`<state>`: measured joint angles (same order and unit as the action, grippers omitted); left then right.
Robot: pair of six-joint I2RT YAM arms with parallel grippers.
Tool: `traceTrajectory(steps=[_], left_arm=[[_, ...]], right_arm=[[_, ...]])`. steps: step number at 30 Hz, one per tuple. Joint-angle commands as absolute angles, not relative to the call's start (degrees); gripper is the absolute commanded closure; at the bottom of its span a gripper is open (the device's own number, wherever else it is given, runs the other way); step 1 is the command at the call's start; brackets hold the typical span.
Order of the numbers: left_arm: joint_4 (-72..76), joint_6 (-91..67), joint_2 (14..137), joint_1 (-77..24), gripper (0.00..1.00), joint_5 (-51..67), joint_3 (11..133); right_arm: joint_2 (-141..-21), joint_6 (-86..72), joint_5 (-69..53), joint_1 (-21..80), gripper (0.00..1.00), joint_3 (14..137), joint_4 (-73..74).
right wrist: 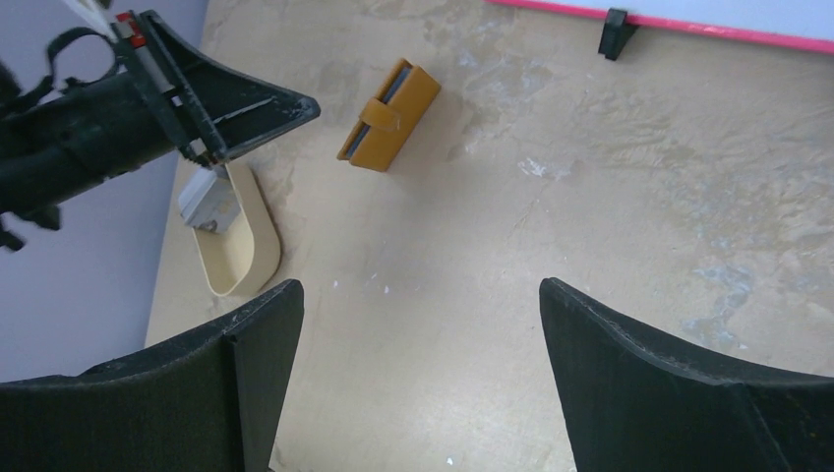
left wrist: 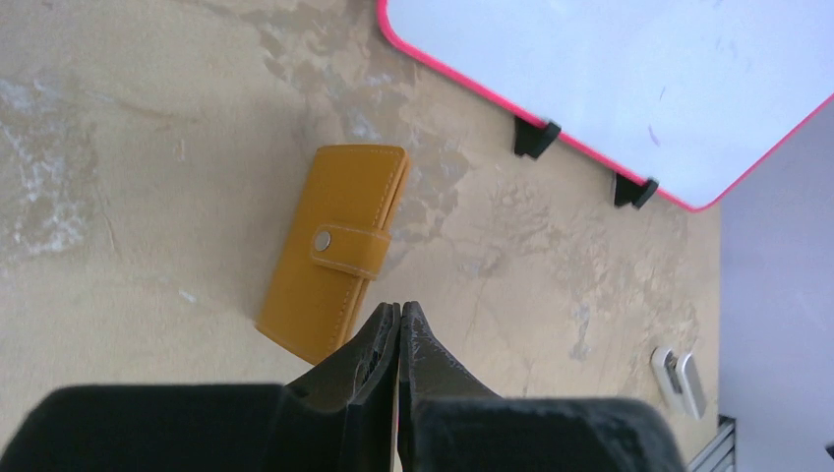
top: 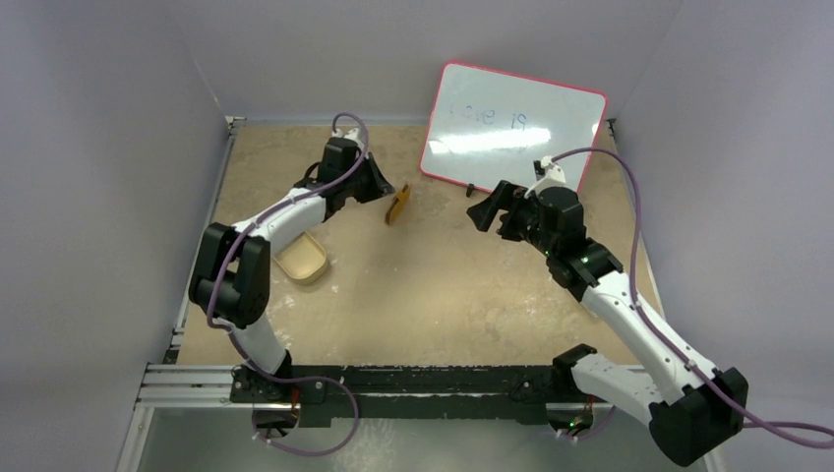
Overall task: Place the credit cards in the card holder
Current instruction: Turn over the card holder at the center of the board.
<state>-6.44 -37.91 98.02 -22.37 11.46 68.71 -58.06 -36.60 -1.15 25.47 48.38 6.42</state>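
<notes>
Top camera looks down from high behind the near edge, taking in the whole table [top: 443, 295]. Left wrist camera faces down, close above the card holder [left wrist: 334, 251]; right wrist camera sees it from farther off. All 3 views share the card holder and the whiteboard [top: 511, 123] edge.

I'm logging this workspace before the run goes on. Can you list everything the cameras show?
wallet: one, orange-brown, snapped shut, on the table just ahead of the left gripper
cards: none seen lying loose
tray: one, beige, near the table's left edge
block: one, grey, inside the tray
whiteboard: one, white with pink frame, propped on black feet at the far side
small object: one, white and grey, near the table edge past the whiteboard; too small to identify
table: one, worn tan
left gripper: one, black, shut
right gripper: one, black, open above bare table
</notes>
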Motion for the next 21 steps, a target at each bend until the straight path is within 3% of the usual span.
traceTrajectory(steps=[1, 4, 8, 14, 21], left_arm=[[-21.95, -29.01, 93.08, -29.78, 1.0, -0.6, 72.0], [-27.85, -27.13, 90.57, -34.46, 1.0, -6.24, 71.5], [-22.76, -30.92, 87.05, -35.2, 0.99, -1.99, 66.23], [-19.52, -29.7, 94.31, -27.71, 0.7, 4.0, 69.11], [-17.85, -23.36, 108.85, -22.83, 0.56, 6.53, 81.44]], right_arm=[[-61.3, -37.59, -6.06, 25.38, 0.1, 49.89, 1.52], [-61.4, -37.79, -6.23, 25.32, 0.11, 48.07, 0.65], [-61.5, -38.4, -5.62, 25.38, 0.11, 45.33, 0.04], [-64.19, -39.07, -5.26, 25.33, 0.15, 46.23, 0.2], [-66.84, -38.61, -5.75, 25.33, 0.2, 47.79, 0.83]])
